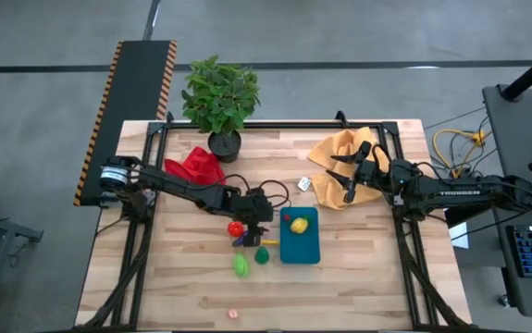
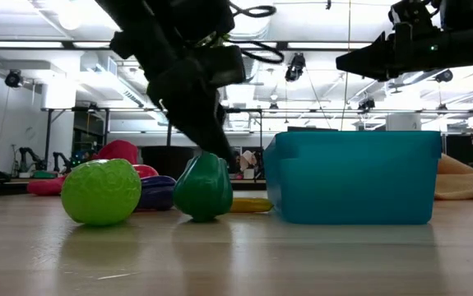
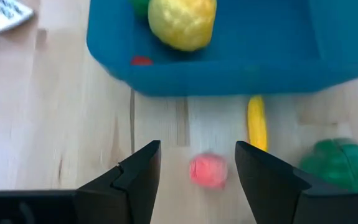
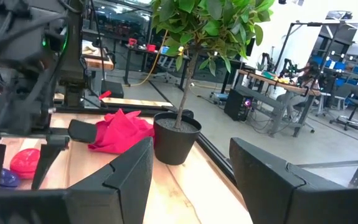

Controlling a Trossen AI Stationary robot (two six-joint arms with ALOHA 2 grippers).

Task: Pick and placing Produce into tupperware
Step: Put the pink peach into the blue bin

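High view: left claw (image 1: 249,222) sits over the produce cluster just beside the tupperware's (image 1: 300,242) left wall; the red piece (image 1: 236,228) lies right at it, a purple piece (image 1: 241,240) and a thin yellow piece (image 1: 267,242) just below, two green pieces, one dark (image 1: 262,255) and one light (image 1: 241,266), nearer the front edge of the surface (image 1: 154,277). A yellow fruit (image 1: 298,225) is already inside the container. Right claw (image 1: 353,176) hangs well apart over the mustard cloth (image 1: 340,157), so the left arm is plainly the nearer one. Low view: left arm comes down behind the dark green piece; light green ball at left, teal container at right, the red piece mostly hidden. Left wrist view: the deciding relation. The red piece (image 3: 207,170) lies on the wood between the two fingers (image 3: 138,180), which stand apart and touch nothing; it is centred in the gap, roundish with no long axis to fuss over. The thin yellow piece (image 3: 257,122) lies just beyond, its long axis pointing toward the container wall. Judgement: a straight drop and close should take the red piece. Right wrist view: right claw part open, empty, facing the potted plant (image 4: 177,134) and red cloth (image 4: 119,129).
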